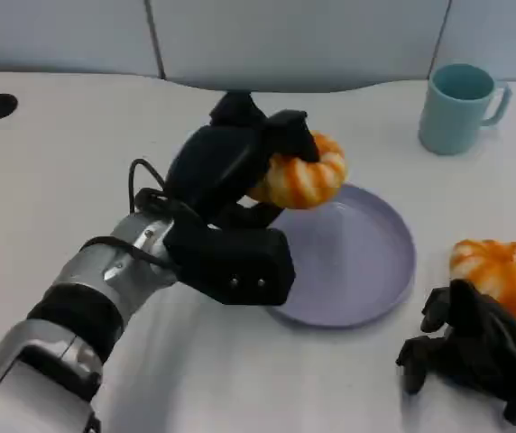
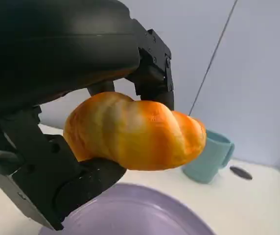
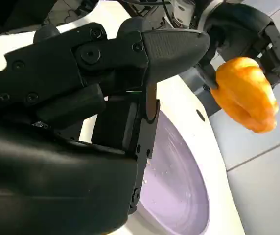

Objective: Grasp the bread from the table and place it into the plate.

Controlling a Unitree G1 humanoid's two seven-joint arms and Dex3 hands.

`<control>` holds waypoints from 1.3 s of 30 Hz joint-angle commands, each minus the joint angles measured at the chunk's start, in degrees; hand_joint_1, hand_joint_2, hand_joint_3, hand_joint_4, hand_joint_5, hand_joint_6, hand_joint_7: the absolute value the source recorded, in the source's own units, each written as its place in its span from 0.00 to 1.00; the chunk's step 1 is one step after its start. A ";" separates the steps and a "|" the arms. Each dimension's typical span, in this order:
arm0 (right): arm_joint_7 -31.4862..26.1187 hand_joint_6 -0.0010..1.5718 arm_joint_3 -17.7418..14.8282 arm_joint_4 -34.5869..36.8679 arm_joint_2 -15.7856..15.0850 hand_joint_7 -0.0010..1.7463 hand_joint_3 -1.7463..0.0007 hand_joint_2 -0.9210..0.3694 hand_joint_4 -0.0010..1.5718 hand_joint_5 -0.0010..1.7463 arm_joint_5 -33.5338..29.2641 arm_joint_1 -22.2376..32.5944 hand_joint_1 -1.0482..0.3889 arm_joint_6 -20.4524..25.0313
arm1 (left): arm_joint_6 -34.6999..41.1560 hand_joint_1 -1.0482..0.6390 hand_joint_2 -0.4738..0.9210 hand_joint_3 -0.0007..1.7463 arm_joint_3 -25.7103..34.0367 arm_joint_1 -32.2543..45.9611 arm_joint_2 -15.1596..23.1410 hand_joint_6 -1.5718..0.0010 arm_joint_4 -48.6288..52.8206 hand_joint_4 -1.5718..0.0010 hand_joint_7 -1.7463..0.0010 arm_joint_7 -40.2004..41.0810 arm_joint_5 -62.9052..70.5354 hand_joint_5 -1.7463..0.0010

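So the left hand (image 1: 240,171) has the bread (image 1: 301,173) clamped between its fingers, lifted off the desk and hanging over the far-left rim of the plate (image 1: 366,271). From the left wrist view you can see why it's gripped that way: fingers wrap over the top and underneath, so the roll sits cradled sideways with its free end poking out toward the mug (image 1: 456,106). That lets it drop onto the plate once the fingers open, which I'd guess is the next step, though it looks like it needs to come a bit more toward the plate's middle first.

The bread is a twisted, glossy orange-and-cream roll, probably a plastic fake judging by the shine. The plate is a smooth shallow lilac disc with a low rim, and the mug is matte teal, up near the far-right corner.

A second roll (image 1: 503,271) sits near the right edge, just beside the right hand (image 1: 474,352), which hovers low over the desk. Its fingers look curled in with nothing inside, but the angle is poor, so I'm not sure.
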 commanded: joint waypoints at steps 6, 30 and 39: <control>-0.02 1.00 0.07 -0.70 0.16 0.25 0.81 0.00 1.00 0.39 -0.06 1.72 0.38 0.16 | -2.02 0.40 0.68 0.81 -3.37 -3.16 -3.04 0.45 4.33 0.31 0.00 -1.82 2.28 0.00; -0.82 1.00 0.18 -3.23 0.94 0.25 0.84 0.00 1.00 0.38 0.35 2.80 0.37 2.29 | 4.46 0.38 0.70 0.87 -5.28 -3.15 -5.34 0.50 9.06 0.35 0.00 -11.37 2.04 0.00; -0.95 1.00 0.38 -3.19 0.89 0.25 0.85 0.00 1.00 0.38 -0.08 2.69 0.37 2.21 | 7.53 0.23 0.99 0.13 -4.07 -3.76 -5.51 0.97 8.55 0.98 0.60 -24.20 -0.58 0.48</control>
